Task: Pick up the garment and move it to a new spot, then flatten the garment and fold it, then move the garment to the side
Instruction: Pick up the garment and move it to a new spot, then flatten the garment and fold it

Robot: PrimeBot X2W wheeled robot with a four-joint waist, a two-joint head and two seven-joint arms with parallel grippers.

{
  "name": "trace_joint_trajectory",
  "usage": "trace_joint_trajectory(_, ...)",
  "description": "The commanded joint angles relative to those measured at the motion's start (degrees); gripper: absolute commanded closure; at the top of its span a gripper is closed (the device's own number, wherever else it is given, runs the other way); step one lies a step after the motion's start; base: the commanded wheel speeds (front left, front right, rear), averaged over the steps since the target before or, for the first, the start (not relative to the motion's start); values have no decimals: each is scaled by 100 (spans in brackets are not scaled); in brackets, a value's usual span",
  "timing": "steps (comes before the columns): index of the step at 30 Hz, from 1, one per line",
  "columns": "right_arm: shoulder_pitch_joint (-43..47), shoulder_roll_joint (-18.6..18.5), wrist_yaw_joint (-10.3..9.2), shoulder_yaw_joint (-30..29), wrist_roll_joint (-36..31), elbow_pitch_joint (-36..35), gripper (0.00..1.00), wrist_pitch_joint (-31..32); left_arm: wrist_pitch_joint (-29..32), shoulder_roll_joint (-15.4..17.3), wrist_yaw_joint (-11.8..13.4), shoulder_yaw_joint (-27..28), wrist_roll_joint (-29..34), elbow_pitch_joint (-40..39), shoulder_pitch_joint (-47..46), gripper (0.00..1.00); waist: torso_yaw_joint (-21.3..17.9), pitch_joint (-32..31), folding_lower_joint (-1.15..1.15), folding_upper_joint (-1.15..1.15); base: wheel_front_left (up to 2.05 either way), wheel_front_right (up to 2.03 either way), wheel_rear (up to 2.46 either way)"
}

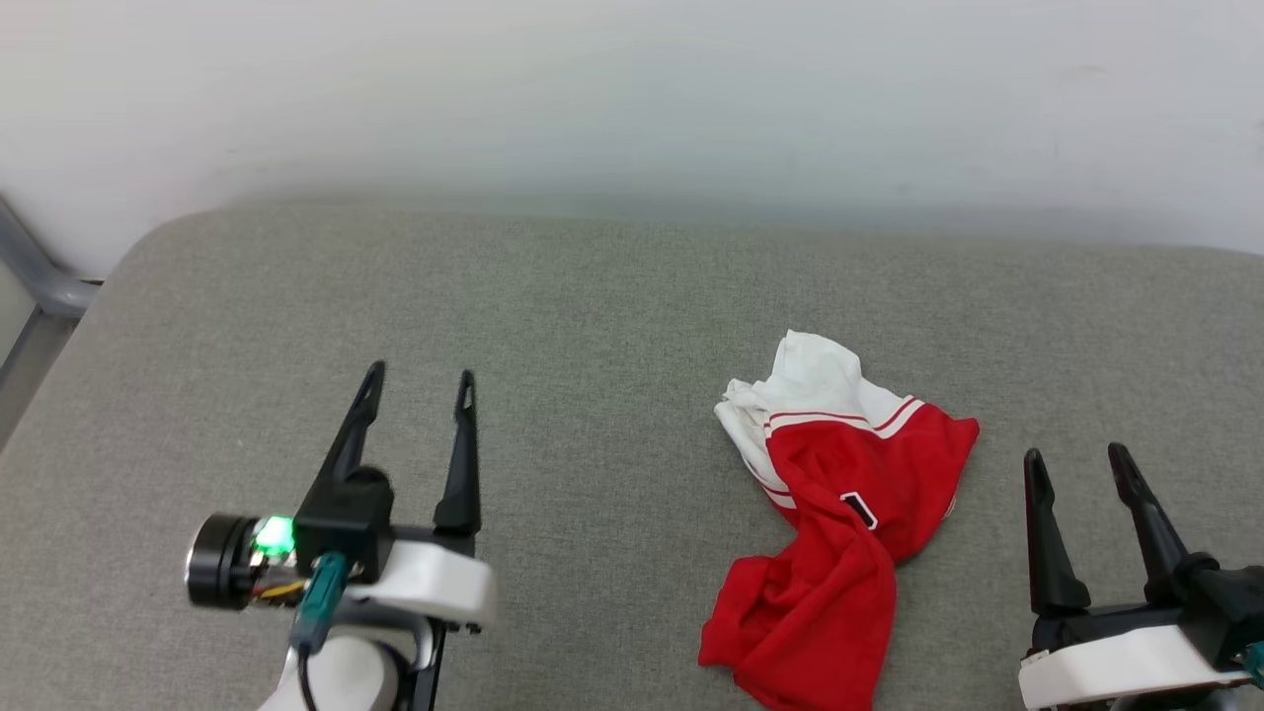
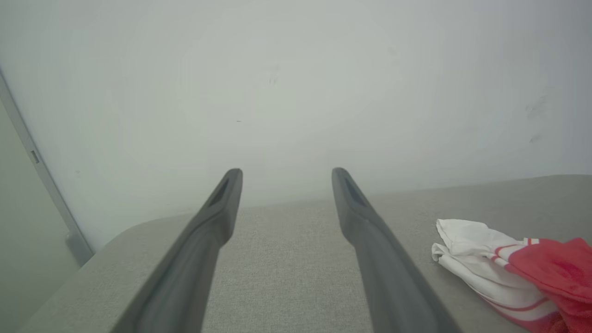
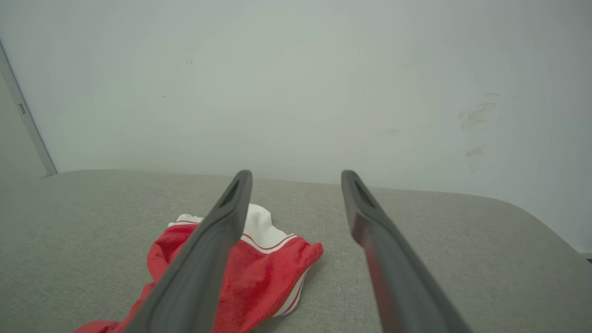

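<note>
Garment (image 1: pixel 839 513) crumpled on grey cushion (image 1: pixel 592 326), right of centre, just left of right gripper (image 1: pixel 1076 454) — soft, light, probably floppy. Best pinched at bunched red fold or far white end. Left gripper (image 1: pixel 421 373), right alike — spread wide, empty.

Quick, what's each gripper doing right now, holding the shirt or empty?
Left gripper: open, empty, well clear of the garment.
Right gripper: open, empty, just beside the garment.
</note>
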Motion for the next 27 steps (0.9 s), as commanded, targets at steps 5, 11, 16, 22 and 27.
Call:
trace_joint_trajectory(5,113,13,-4,54,108,140,0,-12,-34,-259,-63,721,539,-249,799,0,-43,-121,0,0,0,0,0)
trace_joint_trajectory(11,180,13,-4,149,163,270,0,-12,-33,-655,-476,1430,1059,-353,1531,0,-95,-194,0,0,0,0,0)
trace_joint_trajectory(16,215,12,-4,188,207,336,0,-12,-30,-952,-824,1748,1394,-340,1845,0,-108,-256,0,0,0,0,0)
trace_joint_trajectory(22,271,12,-4,224,258,406,0,-12,-30,-1250,-1189,2088,1673,-205,2057,0,-117,-319,0,0,0,0,0)
trace_joint_trajectory(27,324,12,-4,251,307,465,0,-12,-30,-1438,-1426,2311,1838,-95,2170,0,-132,-353,0,0,0,0,0)
